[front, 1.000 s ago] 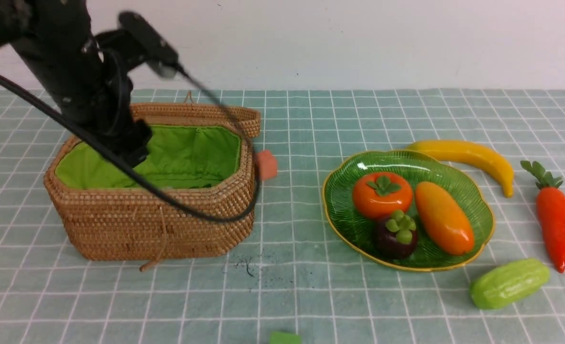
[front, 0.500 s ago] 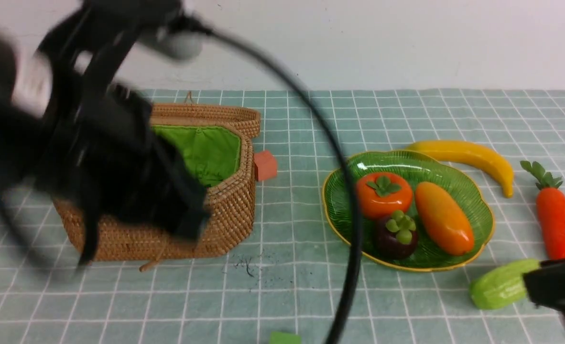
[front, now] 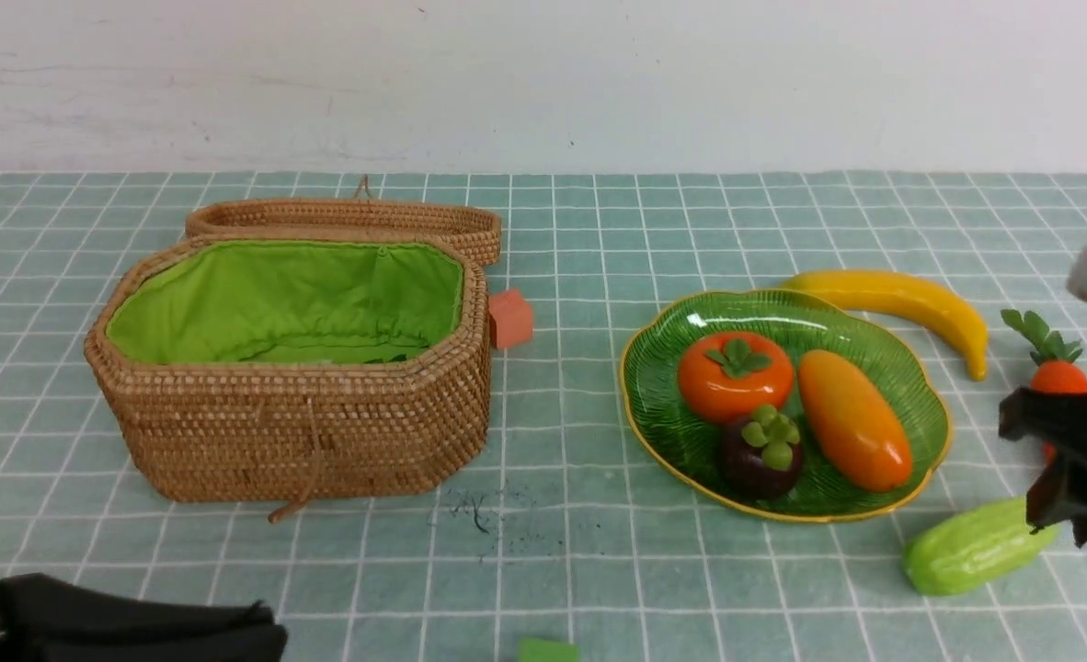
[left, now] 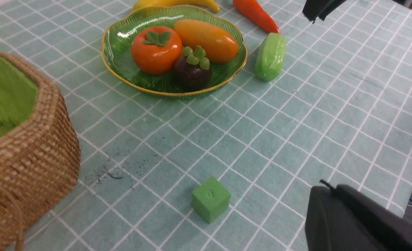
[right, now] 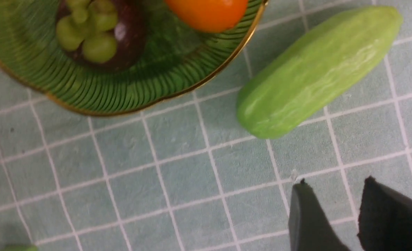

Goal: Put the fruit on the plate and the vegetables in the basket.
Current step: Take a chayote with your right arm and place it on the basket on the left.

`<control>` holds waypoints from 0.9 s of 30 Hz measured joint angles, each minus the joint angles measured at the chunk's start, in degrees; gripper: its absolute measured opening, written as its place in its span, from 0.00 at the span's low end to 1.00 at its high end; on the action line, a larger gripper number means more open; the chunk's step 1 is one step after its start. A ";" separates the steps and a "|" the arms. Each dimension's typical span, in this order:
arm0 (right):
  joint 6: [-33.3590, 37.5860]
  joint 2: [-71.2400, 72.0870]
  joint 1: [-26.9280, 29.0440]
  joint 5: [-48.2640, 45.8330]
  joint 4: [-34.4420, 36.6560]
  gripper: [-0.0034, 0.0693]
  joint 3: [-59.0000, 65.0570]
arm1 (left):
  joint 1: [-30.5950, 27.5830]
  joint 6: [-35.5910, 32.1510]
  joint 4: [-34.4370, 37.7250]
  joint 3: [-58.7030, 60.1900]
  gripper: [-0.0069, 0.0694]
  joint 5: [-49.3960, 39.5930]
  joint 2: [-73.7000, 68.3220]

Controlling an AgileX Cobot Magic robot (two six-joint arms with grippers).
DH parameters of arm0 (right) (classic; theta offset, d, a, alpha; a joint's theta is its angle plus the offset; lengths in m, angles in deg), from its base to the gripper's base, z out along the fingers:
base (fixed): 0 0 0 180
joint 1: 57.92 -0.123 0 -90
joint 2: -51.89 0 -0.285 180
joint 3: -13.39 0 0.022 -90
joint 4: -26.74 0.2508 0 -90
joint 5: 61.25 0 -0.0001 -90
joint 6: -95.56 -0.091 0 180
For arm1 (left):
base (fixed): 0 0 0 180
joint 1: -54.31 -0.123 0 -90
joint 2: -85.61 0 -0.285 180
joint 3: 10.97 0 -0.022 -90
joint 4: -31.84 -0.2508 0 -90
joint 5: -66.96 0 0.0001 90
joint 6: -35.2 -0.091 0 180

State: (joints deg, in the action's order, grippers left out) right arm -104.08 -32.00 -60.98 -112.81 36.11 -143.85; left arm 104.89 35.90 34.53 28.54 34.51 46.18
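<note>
Three fruits lie on the plate [front: 691, 441]; the banana [front: 902, 303], carrot [left: 254, 14] and cucumber [right: 317, 69] are not put away yet. My right gripper [right: 333, 195] is a bit open and empty, with the cucumber just ahead of it. My left gripper [front: 258, 634] is closed tight on nothing, and the basket [front: 304, 432] sits to the left of it.

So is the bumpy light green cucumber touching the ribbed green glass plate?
Apart. The right wrist view shows checked cloth between the cucumber and the plate's yellow rim.
</note>
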 joint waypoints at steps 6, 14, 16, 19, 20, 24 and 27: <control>-2.71 -8.27 4.37 6.29 2.61 0.76 0.00 | 0.00 -1.23 0.13 0.11 0.07 0.16 1.09; -5.76 -17.03 4.65 12.36 1.06 0.96 0.00 | 0.00 -1.37 1.47 0.11 0.07 -0.20 1.09; -6.15 -19.04 4.71 14.86 1.58 0.94 -0.30 | 0.00 -1.37 1.85 0.11 0.07 -0.40 1.09; -6.22 -21.75 4.71 16.10 1.37 0.88 -0.41 | 0.00 -1.37 2.65 0.11 0.07 -0.61 1.13; -6.22 -22.59 4.71 16.10 1.28 0.85 -0.41 | 0.00 -1.37 2.87 0.11 0.07 -0.61 1.13; -4.38 -23.88 4.71 15.72 0.63 0.74 -0.41 | 0.00 -1.37 3.69 0.11 0.07 -0.61 1.13; -1.93 -23.88 4.71 15.51 0.58 0.66 -0.41 | 0.00 -1.37 3.90 0.11 0.07 -0.61 1.13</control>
State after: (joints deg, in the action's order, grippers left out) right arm -106.01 -55.88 -56.27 -97.30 36.69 -144.26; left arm 104.89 34.53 38.43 28.66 33.90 47.31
